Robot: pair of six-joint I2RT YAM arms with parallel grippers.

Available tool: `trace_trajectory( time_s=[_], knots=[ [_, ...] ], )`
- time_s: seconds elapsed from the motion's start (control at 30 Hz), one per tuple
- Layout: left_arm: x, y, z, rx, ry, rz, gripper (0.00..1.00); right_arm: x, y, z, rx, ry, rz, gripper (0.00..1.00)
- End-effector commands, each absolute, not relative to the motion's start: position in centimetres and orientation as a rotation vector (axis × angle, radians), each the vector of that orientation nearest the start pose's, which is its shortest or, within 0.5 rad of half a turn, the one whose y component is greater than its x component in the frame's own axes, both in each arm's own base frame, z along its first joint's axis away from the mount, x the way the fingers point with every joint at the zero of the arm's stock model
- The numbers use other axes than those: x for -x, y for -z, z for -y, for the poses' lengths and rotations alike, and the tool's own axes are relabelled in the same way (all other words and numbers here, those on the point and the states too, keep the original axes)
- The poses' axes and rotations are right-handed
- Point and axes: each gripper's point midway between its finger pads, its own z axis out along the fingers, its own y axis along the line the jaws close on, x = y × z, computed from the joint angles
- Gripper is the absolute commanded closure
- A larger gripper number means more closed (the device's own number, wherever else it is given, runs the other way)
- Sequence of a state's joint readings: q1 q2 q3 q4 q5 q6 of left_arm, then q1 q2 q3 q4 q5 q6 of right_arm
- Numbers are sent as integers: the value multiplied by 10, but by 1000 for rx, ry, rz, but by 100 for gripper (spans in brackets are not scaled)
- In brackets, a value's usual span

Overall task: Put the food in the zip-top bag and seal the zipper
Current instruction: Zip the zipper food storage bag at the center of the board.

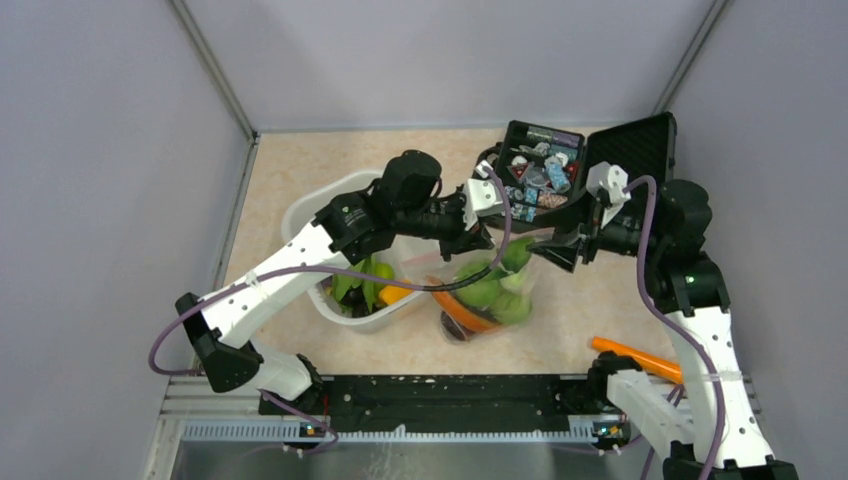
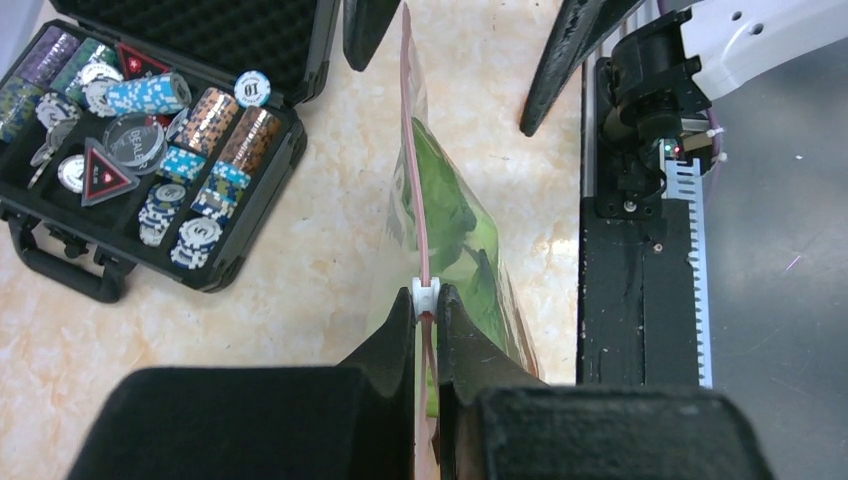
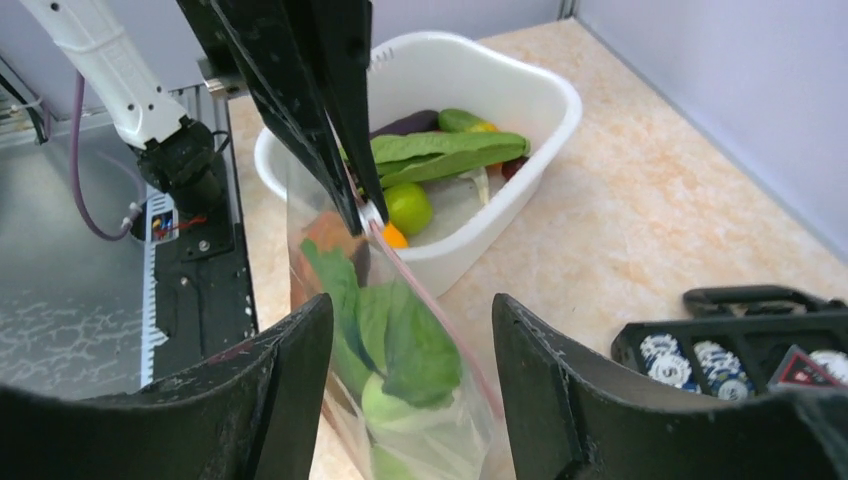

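Clear zip-top bag [image 1: 490, 292] of green food [image 3: 400, 345], left hand [image 2: 427, 318] pinching zipper [image 2: 411, 150], right hand [image 3: 410, 308] spread

A black case [image 1: 636, 146] lies open at the far side of the marbled beige table [image 1: 290, 165], its lid tipped back. The tray is crowded with stacks of poker chips [image 2: 150, 94] and a red-edged triangular plaque [image 2: 105, 173]. Over to the left stands a white plastic tub [image 1: 303, 212]. Grey walls [image 1: 100, 150] close in around it all.

A clear crinkly plastic bag [image 1: 527, 284] of green toy vegetables [image 1: 487, 294] sits between the left pincer [image 1: 484, 240] and right pincer [image 1: 556, 255]; an open black case [image 1: 640, 145] lies beyond both.
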State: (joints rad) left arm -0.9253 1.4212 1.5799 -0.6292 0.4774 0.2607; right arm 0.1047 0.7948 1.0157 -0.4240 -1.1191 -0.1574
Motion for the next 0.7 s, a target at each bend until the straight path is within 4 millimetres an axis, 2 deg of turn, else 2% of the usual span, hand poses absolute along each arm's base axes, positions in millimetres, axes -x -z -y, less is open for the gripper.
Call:
trace_trajectory(
  time_s=[0.0,0.17,0.33,0.47,0.67],
  knots=[
    [-183,-369,378,-1402,967,-1426,100,-185,-367,-175,1072,-881,-1379,41],
    [-185,-372,382,-1406,966,-1420,100,-203,-377,-172,1108,-811,-1458,42],
    [-188,-367,387,-1412,974,-1437,100,-212,-364,-181,1194,-765,-1549,47],
    [-191,-365,388,-1399,966,-1452,100,-206,-349,-192,1261,-791,-1591,50],
    [-191,-365,389,-1390,976,-1446,100,-199,-345,-200,1282,-823,-1557,56]
  ],
)
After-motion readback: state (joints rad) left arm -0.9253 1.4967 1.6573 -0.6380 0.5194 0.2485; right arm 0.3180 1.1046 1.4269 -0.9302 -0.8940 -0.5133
